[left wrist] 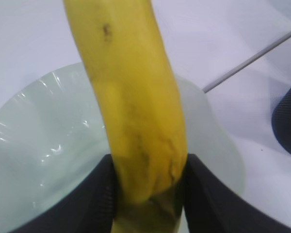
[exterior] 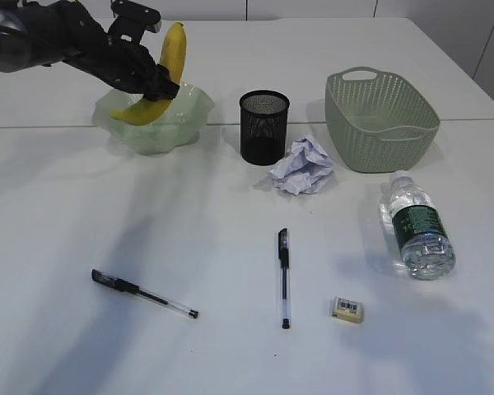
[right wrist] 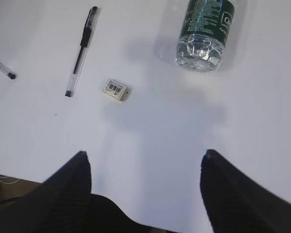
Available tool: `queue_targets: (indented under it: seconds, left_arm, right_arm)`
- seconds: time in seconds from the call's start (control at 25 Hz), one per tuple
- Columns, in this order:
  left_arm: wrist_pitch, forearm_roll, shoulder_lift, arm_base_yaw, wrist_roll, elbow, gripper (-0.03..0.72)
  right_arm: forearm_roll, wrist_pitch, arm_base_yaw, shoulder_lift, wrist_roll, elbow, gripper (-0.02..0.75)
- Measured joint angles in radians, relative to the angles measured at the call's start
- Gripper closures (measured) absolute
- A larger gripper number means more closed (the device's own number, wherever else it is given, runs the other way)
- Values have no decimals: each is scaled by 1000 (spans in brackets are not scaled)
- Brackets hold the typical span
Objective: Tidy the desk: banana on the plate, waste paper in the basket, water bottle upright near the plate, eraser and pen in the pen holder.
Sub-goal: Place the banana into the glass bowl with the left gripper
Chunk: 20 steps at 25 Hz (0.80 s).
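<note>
Banana [exterior: 171, 62]: smooth matt yellow skin, faint brown flecks. Plate [exterior: 193, 115]: translucent pale green, glossy, looks like glass or plastic. Pen holder [exterior: 263, 126]: black mesh, metal by look. Basket [exterior: 380, 121]: matt green perforated plastic. Waste paper [exterior: 303, 167]: crumpled white paper. Water bottle [exterior: 417, 225]: clear glossy plastic, green label. Surface [exterior: 230, 346]: smooth matt white.

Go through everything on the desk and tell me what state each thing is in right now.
Banana: clamped in the left hand, held over the plate.
Right hand: open, empty.
Water bottle: lying on its side.
Waste paper: crumpled, on the desk beside the basket.
Pen holder: upright.
Two pens: capped, lying flat.
Eraser: loose on the desk.
</note>
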Motion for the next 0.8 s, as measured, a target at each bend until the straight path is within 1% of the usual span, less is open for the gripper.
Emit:
queue_targets:
  seconds: [0.44, 0.64, 0.8]
  left_arm:
    - [4, 41, 0, 2, 0, 0, 379]
    - [4, 44, 0, 15, 0, 0, 335]
    - [4, 44, 0, 26, 0, 0, 316]
  right_arm:
    - [4, 2, 0, 0, 0, 0, 218]
    - [8, 8, 0, 0, 0, 0, 218]
    - [11, 22, 0, 0, 0, 0, 218]
